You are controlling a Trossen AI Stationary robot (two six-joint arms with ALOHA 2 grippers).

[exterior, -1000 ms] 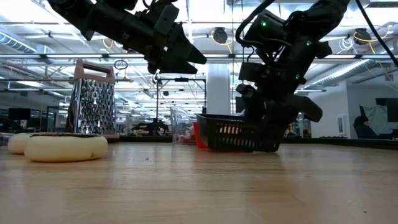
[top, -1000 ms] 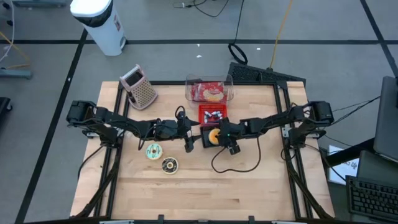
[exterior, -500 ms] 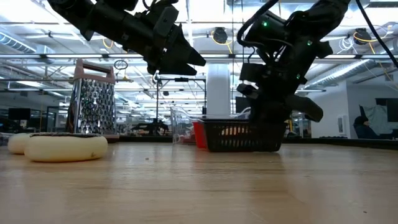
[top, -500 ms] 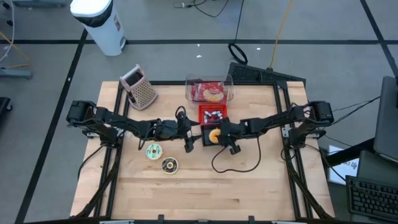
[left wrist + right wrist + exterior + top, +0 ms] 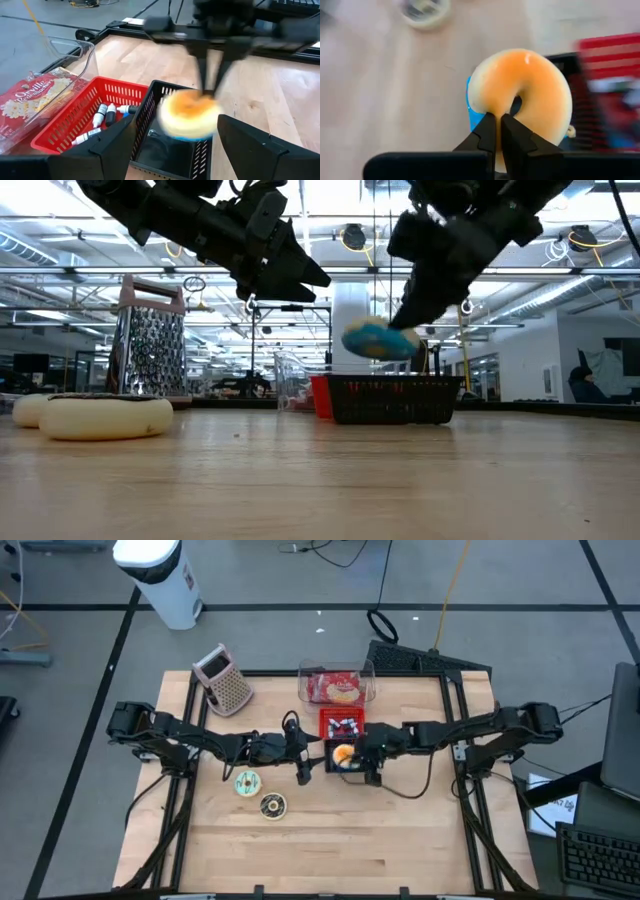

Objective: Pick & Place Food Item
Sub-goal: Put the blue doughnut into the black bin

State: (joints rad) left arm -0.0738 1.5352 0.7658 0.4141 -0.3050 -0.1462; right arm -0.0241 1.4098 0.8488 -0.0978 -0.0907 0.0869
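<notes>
An orange-glazed donut (image 5: 530,90) with a blue underside hangs above the black basket (image 5: 390,402), and my right gripper (image 5: 496,122) is shut on it. It also shows in the low view as the donut (image 5: 380,340) and in the high view as the donut (image 5: 343,754). My left gripper (image 5: 300,275) stands open in the air just left of the basket, with nothing between its fingers. In the left wrist view the donut (image 5: 192,117) hangs between the left fingers' tips but farther off. My right gripper pinches the donut's ring beside its hole (image 5: 487,102) between its two fingertips, which stand almost together. The fingers slant down from the table's right side. The donut hangs tilted below them, lifted clear of the basket's rim (image 5: 395,380).
Two more donuts (image 5: 247,782) (image 5: 272,805) lie on the table left of centre. A red basket (image 5: 342,724) with small tubes stands behind the black one, and a clear box (image 5: 337,686) of popcorn beyond it. A grater (image 5: 225,680) stands at the far left.
My right gripper has shut on the donut inside the black basket, then risen and rolled about its own line. The donut has come up out of the basket and now hangs clear above its rim.
</notes>
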